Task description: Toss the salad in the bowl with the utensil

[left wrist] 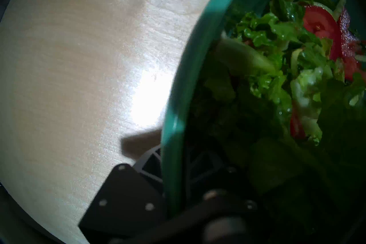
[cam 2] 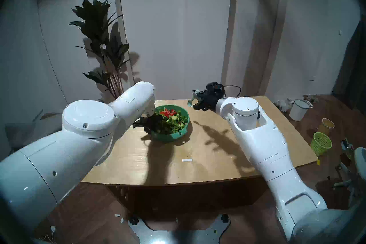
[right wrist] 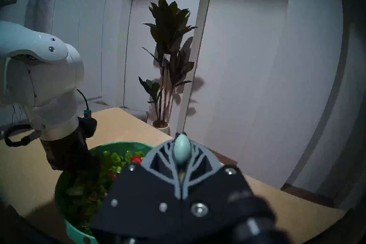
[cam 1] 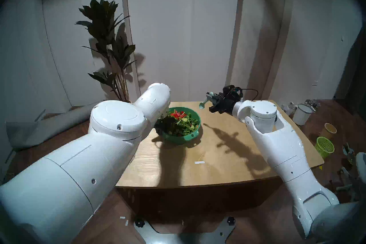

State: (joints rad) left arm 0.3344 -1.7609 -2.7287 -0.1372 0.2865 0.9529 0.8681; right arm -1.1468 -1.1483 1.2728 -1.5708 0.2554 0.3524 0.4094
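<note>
The right gripper (cam 1: 210, 97) is clenched on the spoon (cam 1: 204, 104) – held in the air, up and to the right of the bowl (cam 1: 191, 135) on the desk (cam 1: 217, 158). The left gripper (left wrist: 174, 178) pinches the bowl's left rim, one finger inside by the salad (cam 1: 181, 122). Its fingertips are dark and hard to make out.

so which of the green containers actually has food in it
The green bowl on the table, full of salad; the lime mesh basket sits off it, apparently empty.
</note>
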